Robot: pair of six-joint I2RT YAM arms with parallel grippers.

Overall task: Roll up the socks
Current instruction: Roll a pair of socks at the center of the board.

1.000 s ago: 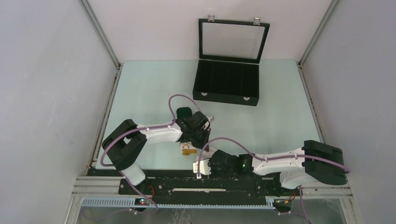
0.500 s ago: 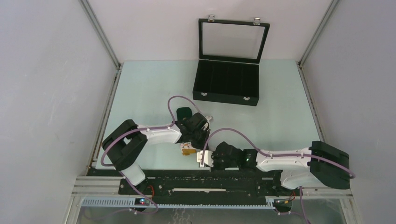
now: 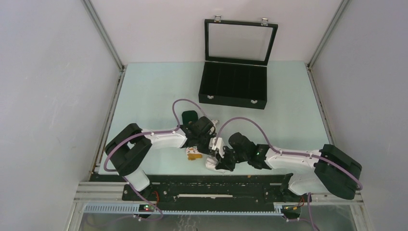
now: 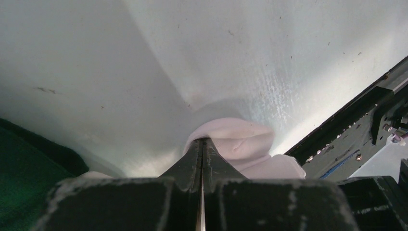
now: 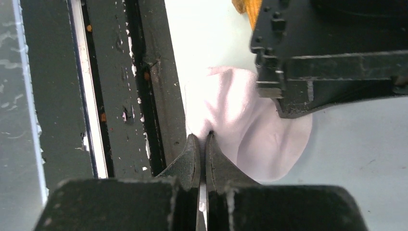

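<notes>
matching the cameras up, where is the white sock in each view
top external: white sock, low centre, by the near edge
left wrist: lower centre, looking pinkish
right wrist: centre of frame
shared landmark: black rail beside it in all three

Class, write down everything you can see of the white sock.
The white sock is soft, pale fabric, bunched into a rounded, creased lump; no stripes show. It lies on the pale table beside the black rail at the near edge. The right gripper, shut, pinches its edge; the left gripper, shut, presses its tips into a fold.
</notes>
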